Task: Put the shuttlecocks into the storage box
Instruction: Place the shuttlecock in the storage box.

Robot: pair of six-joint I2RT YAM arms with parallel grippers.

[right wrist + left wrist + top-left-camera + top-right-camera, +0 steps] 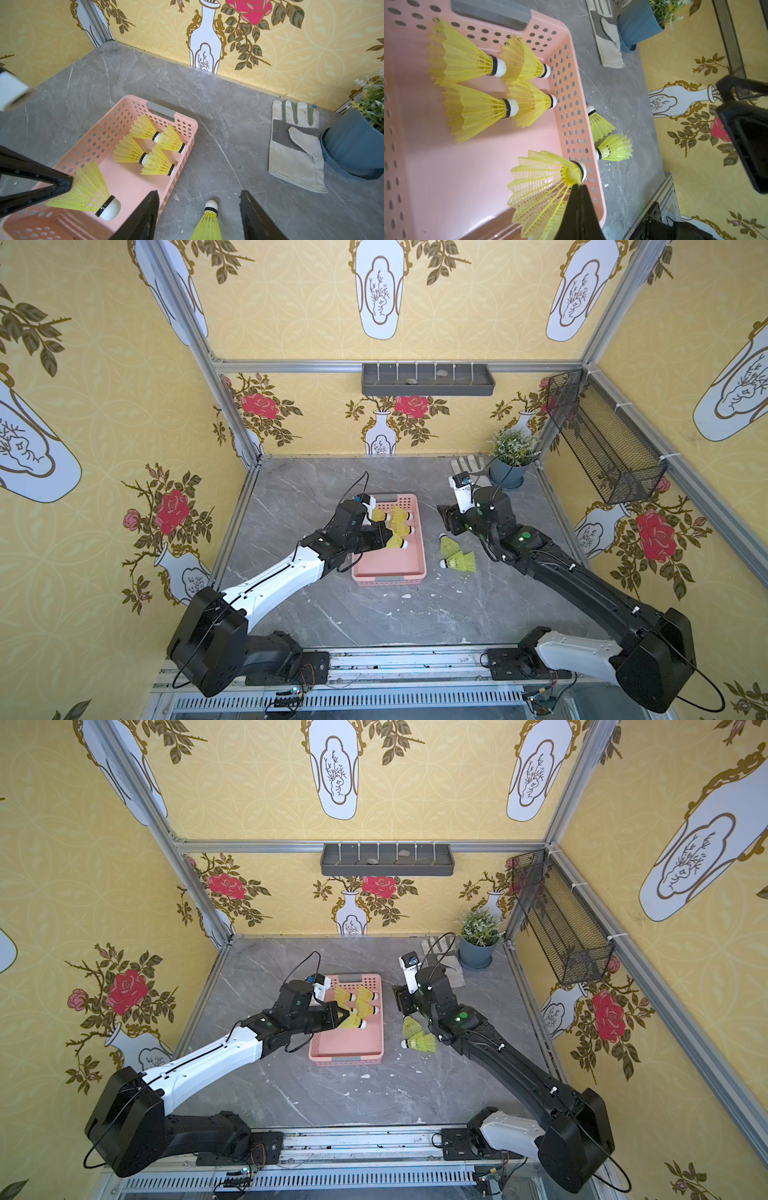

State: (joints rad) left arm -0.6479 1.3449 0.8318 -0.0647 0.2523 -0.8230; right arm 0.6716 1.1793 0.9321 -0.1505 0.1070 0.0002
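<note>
- Left wrist view shows one shuttlecock (pixel 544 182) pinched by its skirt in the closed left fingers (pixel 578 201), hanging over the storage box (pixel 571 116).
- Shuttlecocks look very light. The net skirt seems soft and easy to squash, and the white tip seems harder. The best hold is likely near the black band, with a gentle squeeze.
- Seven shuttlecocks show: four lie inside the box, one is held, and two lie on the counter (pixel 228 124) just beside the box.
- Open right fingers (pixel 143 216) stand on both sides of one counter shuttlecock (pixel 207 224), not touching it.
- One glove (pixel 295 149) and one plant pot (pixel 353 145) sit farther back.
</note>
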